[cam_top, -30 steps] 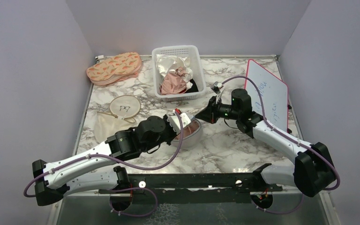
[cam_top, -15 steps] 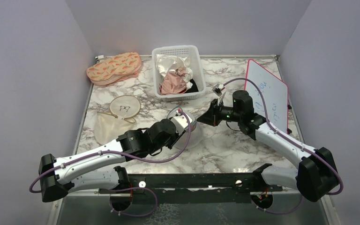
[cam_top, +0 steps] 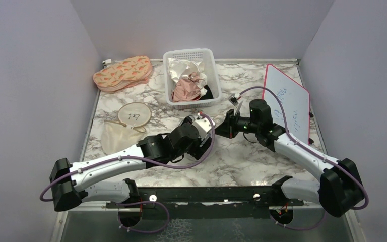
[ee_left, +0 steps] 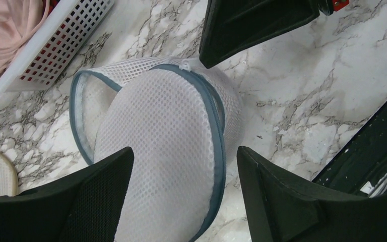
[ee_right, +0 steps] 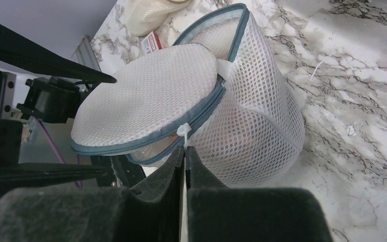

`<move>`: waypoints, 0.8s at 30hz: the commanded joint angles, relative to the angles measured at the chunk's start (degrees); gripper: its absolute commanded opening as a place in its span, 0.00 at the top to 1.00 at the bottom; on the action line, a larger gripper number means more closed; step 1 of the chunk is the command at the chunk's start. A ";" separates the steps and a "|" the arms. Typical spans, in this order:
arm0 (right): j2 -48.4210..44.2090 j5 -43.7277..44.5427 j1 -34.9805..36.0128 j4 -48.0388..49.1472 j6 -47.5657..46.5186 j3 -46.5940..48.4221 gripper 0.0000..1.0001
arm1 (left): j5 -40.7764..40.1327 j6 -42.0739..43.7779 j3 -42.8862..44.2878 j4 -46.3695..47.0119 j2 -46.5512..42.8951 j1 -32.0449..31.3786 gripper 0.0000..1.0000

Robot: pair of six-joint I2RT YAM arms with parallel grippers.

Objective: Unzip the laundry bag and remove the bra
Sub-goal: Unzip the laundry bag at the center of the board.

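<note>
- Biggest risk is the whole bag. The round, drum-shaped white see-through mesh laundry bag [ee_right: 252, 101] lies tipped over on the grey-veined marble table [ee_right: 363, 116], mid-table between the two arms and near the white slotted plastic basket [ee_left: 55, 45]. Nothing is pinning it.
- The left gripper [ee_left: 184, 151] has its jaws wide, straddling the lid with no grip. If the right arm pulls now, the bag likely drags along instead of unzipping.
- Lid risk: the domed mesh lid [ee_right: 146, 91] is only part-open. If the left fingers close on loose mesh, they could pinch lid and wall together and block the mouth.
- Tab risk: the right gripper [ee_right: 185, 150] is clamped on the thin white zip pull tab [ee_right: 183, 132]. It has little purchase, so an off-line tug could slip it or jam the slider on the curve.
- Bag look: it holds its drum shape. The dark blue-grey zip rim [ee_right: 209, 103] gapes at the front.
- Bra: can't make it out. There's a faint pinkish tint in the gap, so it's presumably inside.
</note>
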 commanded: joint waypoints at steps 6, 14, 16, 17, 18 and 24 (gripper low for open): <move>-1.16 -0.71 -0.20 -0.22 -0.99 0.05 0.99 | 0.61 2.39 2.15 3.77 4.37 -0.23 0.62; 3.16 -0.32 -0.22 3.17 -3.44 1.57 0.99 | 3.12 3.04 2.65 1.15 -0.33 -0.22 0.94; 4.89 0.10 -0.29 3.41 -4.36 2.99 0.99 | 4.50 3.75 3.24 0.24 -1.14 -0.20 0.97; 5.80 0.27 -0.27 3.65 -4.81 3.68 0.99 | 5.21 4.21 3.56 -0.17 -1.53 -0.19 1.00; 6.68 0.33 -0.22 4.01 -5.19 4.31 0.99 | 5.73 4.50 3.98 -0.46 -1.80 -0.16 1.00; 10.94 -3.70 -0.21 7.44 -6.76 6.82 0.99 | 8.71 7.22 5.93 -1.40 -3.45 -0.26 1.00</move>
